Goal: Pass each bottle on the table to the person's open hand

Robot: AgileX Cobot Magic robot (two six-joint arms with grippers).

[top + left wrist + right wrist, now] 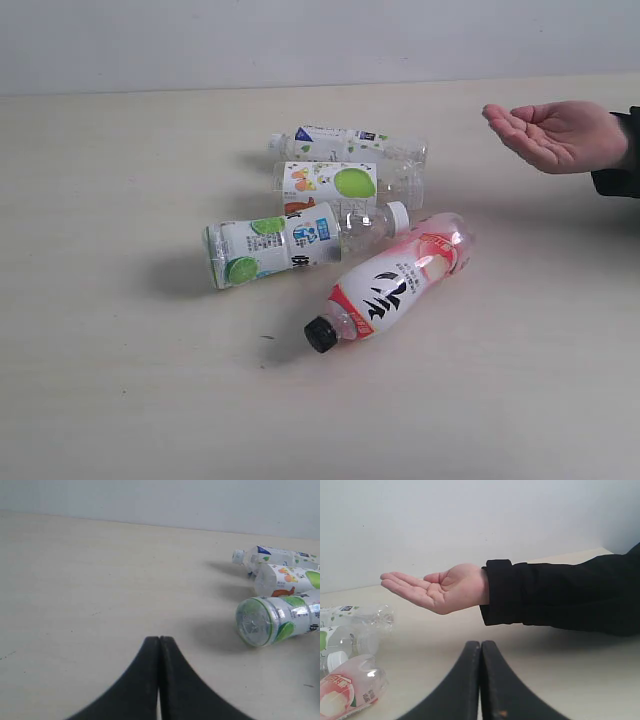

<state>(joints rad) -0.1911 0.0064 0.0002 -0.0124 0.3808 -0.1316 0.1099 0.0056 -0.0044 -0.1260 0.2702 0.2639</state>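
Open and palm-up, the hand [560, 135] hovers empty above the right side of the table [120, 380], well apart from the bottles. All four lie on their sides in a cluster near the middle, so I judge that no handover has begun.

The left gripper [159, 641] and the right gripper [480, 644] each have their fingers pressed together, holding nothing, well above the table.

The red bottle [395, 285] lies in front, black cap toward the camera, its base just beside the white cap of the lime bottle [290, 245]. Behind these the fruit bottle [345, 185] touches the lime bottle, or nearly so, and the leaf bottle [350, 145] lies just beyond it.

Next, a gripper must spread its fingers and close across one body. The red bottle looks easiest for the right arm, being nearest the hand's side and clear along its front. The round bodies may roll if nudged.

Bare table spreads left and in front of the cluster, and an open lane runs to the hand. Only the far edge shows, behind the leaf bottle.
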